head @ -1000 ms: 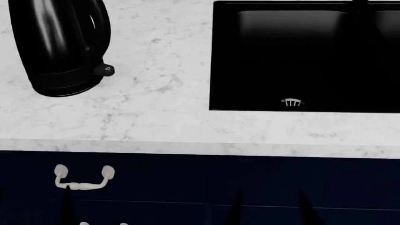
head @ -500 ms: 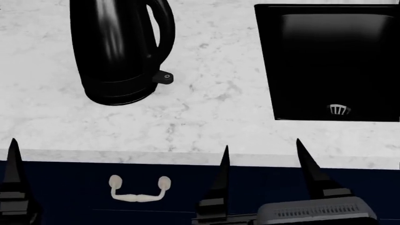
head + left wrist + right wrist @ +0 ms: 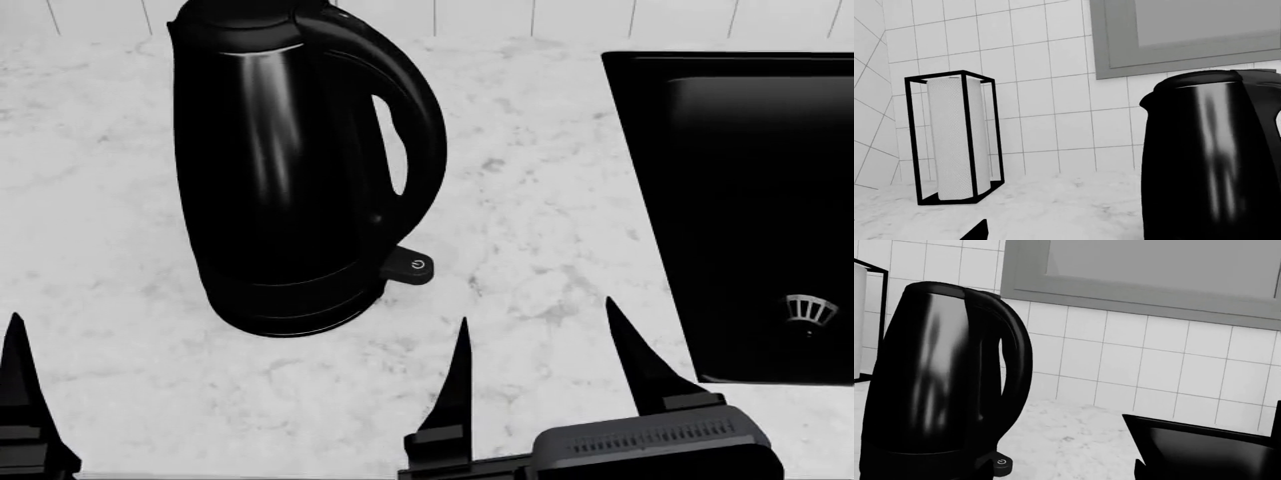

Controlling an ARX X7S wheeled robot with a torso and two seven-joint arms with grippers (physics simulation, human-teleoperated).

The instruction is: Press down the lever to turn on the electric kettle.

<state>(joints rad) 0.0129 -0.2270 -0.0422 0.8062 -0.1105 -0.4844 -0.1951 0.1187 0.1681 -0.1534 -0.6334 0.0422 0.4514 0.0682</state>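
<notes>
I can read no words or numbers anywhere; the only sign I see is a tiny white power symbol on the small flat black lever [image 3: 408, 266] [image 3: 1002, 462].

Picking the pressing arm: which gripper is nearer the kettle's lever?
Right. The right gripper sits just in front of the lever, open; the left gripper is off to the left of the electric kettle.

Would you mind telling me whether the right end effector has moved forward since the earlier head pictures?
Yes. The right end effector now reaches over the marble counter toward the lever; a second ago its fingertips lay below the counter's front edge.
</notes>
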